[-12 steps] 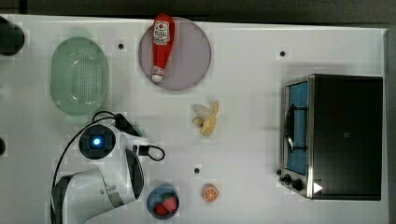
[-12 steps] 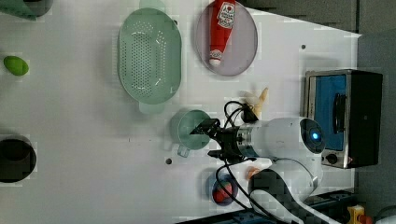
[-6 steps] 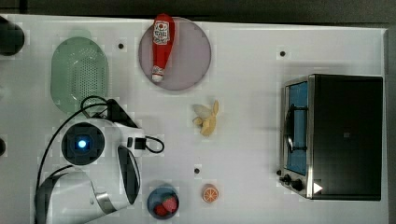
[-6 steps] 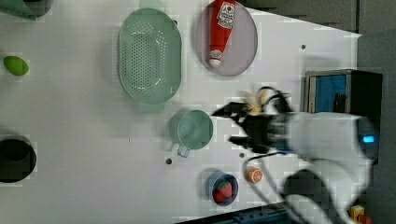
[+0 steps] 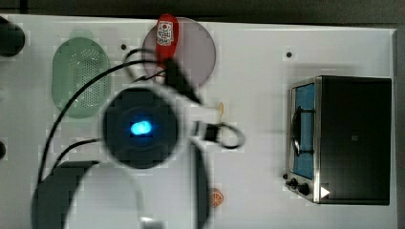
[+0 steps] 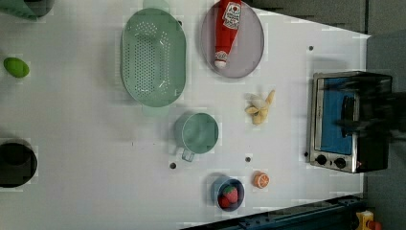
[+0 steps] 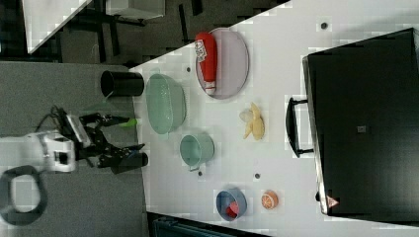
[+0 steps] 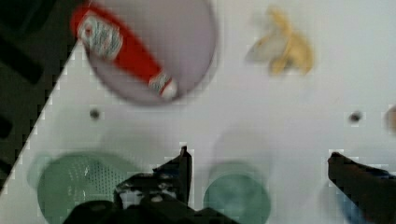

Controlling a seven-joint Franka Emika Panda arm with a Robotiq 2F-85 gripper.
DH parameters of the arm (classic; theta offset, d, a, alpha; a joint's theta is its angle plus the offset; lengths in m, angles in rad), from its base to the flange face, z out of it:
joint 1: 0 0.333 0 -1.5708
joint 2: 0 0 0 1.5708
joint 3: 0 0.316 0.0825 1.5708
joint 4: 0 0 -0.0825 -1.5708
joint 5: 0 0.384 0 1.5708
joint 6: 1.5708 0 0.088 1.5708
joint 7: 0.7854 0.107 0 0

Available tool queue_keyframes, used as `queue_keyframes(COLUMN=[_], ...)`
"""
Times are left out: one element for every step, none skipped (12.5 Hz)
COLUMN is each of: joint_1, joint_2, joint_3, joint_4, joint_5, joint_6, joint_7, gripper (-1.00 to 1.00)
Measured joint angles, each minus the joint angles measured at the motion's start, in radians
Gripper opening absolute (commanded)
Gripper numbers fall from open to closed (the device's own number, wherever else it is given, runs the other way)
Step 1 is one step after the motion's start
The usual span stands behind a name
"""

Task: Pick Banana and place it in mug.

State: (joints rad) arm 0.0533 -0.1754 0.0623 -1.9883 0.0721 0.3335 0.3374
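Tool (image 8: 257,177) open above one banana (image 8: 285,44), one mug (image 8: 236,198).

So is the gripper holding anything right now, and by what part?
Nothing is held. The gripper is open with nothing between its fingers, and the banana lies on the table apart from the mug.

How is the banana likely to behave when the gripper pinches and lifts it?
The banana looks like a small toy, so probably light. Its curved, splayed shape may make it twist between the fingers. Lying flat on the table, it seems unlikely to roll.
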Motion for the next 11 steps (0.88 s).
queue_keyframes(joint_1=[-0.006, -0.013, -0.034, -0.058, -0.072, -0.08, -0.081, -0.08, -0.083, -0.086, -0.081], joint_2=[0.001, 0.0, -0.005, -0.009, -0.004, 0.005, 0.002, -0.004, -0.001, 0.001, 0.006], joint_3=[-0.045, -0.087, -0.113, -0.13, -0.144, -0.152, -0.152, -0.152, -0.147, -0.138, -0.136], joint_4=[0.06, 0.111, 0.141, 0.158, 0.187, 0.215, 0.217, 0.205, 0.203, 0.192, 0.185], joint_5=[0.0, -0.008, -0.041, -0.088, -0.093, -0.102, -0.121, -0.138, -0.138, -0.135, -0.126], joint_6=[-0.09, -0.184, -0.224, -0.234, -0.244, -0.252, -0.249, -0.255, -0.268, -0.285, -0.306], joint_7=[-0.028, -0.053, -0.076, -0.092, -0.092, -0.102, -0.12, -0.132, -0.142, -0.148, -0.15], gripper=[1.0, 1.0, 1.0, 1.0, 1.0, 1.0, 1.0, 1.0, 1.0, 1.0, 1.0])
